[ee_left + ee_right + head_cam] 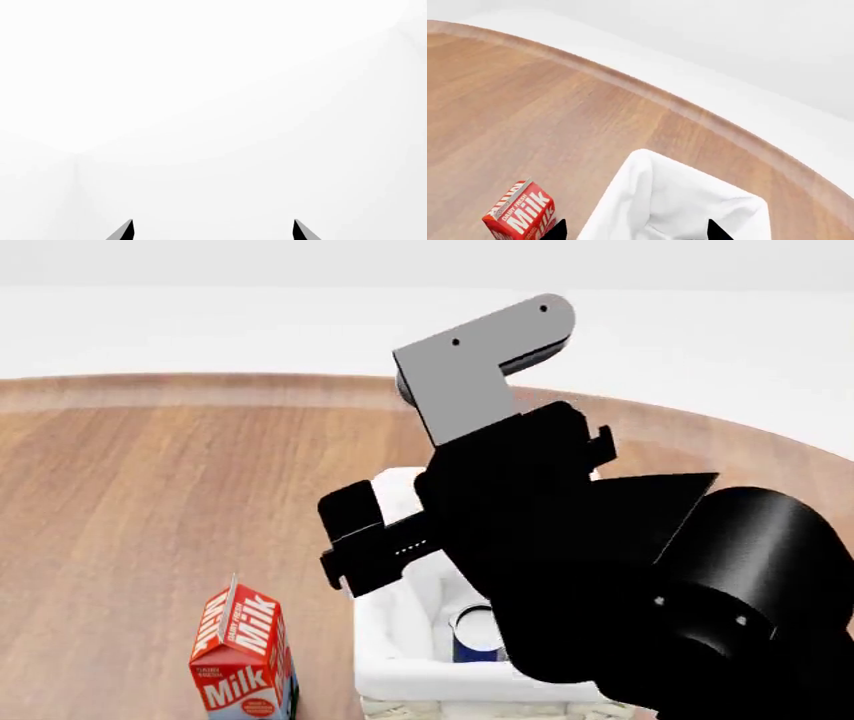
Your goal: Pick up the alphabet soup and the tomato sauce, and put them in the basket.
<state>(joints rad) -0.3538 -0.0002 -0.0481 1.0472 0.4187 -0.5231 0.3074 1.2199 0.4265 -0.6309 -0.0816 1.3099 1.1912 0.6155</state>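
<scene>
The basket (400,665) stands at the near middle of the table, cream-white with a white cloth lining. A blue can with a silvery top, the alphabet soup (475,636), stands inside it. The tomato sauce is out of view. My black right arm (574,550) hangs over the basket and hides much of it. In the right wrist view my right gripper (636,231) is open above the basket's lining (687,205), with nothing held. The left wrist view has my left gripper (213,230) open against plain white, with nothing between its fingertips.
A red-and-white milk carton (243,655) stands upright just left of the basket, and the right wrist view catches it too (520,210). The round wooden table (160,500) curves away at the back, with white floor beyond its edge.
</scene>
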